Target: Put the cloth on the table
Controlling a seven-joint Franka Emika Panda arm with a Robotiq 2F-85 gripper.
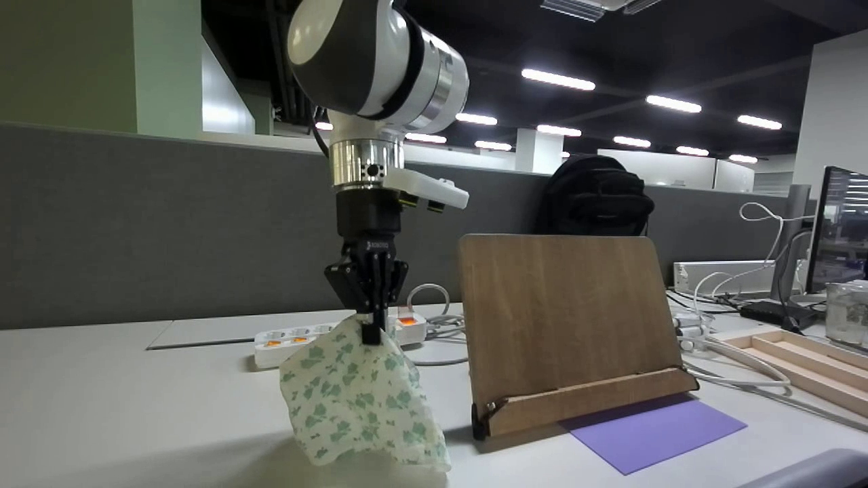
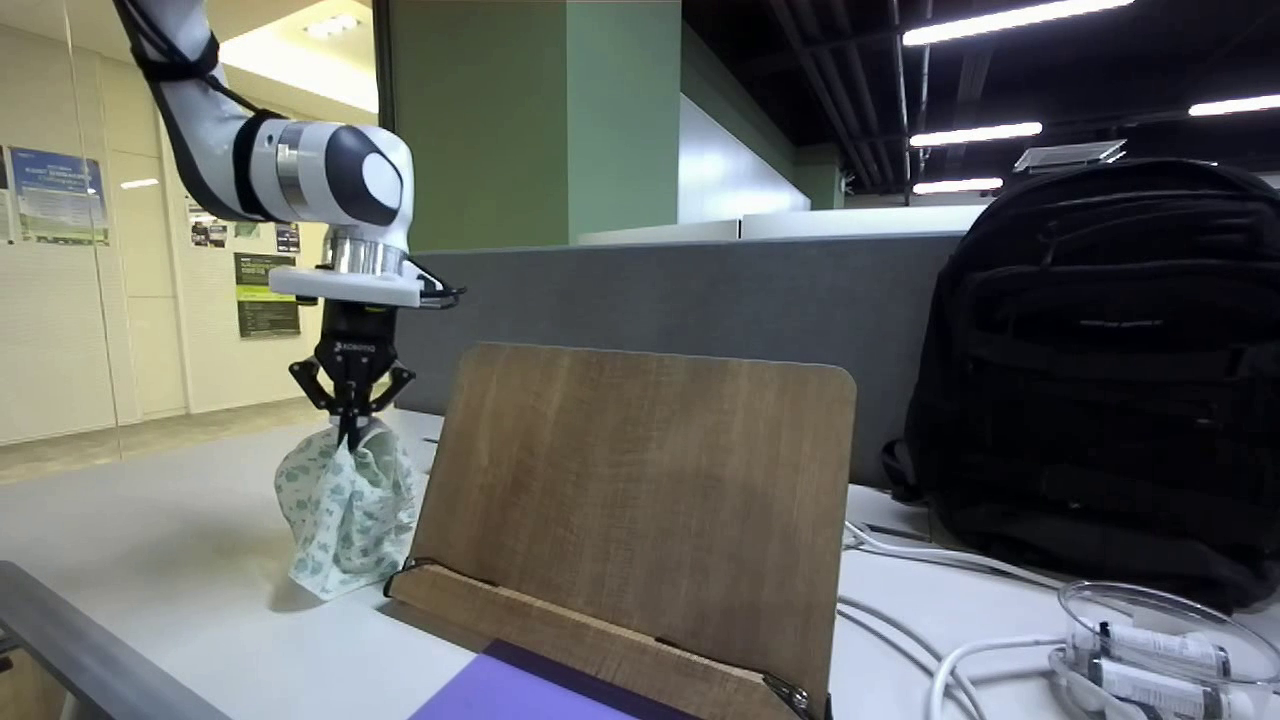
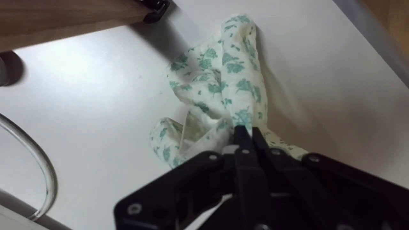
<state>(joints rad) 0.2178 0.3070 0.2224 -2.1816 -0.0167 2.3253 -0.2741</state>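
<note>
The black two-finger gripper [image 2: 348,436] points downward at the end of a white-and-black robot arm [image 1: 380,64]. Its jaws are drawn together, parted by little more than fabric, and pinch the upper part of a small, soft, cream-white cloth with a green floral print [image 1: 359,400]. The cloth hangs in loose folds over a wide, smooth, light grey-white table [image 1: 122,400]. I cannot tell whether its lower edge touches the surface.

Surroundings of the cloth, from where I stand:

Right: a tilted brown wooden board stand with a front ledge [image 1: 569,318] is the nearest upright obstruction. It stands near the cloth; in the wrist view a strip of the table shows between them.

Near right: a flat purple sheet [image 1: 658,434] lies on the table, its far part under the ledge.

Far: a white power strip with orange switches [image 1: 291,342] lies behind the cloth, which hides part of it in an exterior view. Pale cables [image 1: 447,323] run beside it. A dark grey partition [image 1: 169,230] stands beyond.

Far right: a black backpack [image 2: 1100,390] stands behind the board stand. A shallow pale wooden tray [image 1: 814,379] and a thin black monitor [image 1: 841,230] are farther right.
</note>
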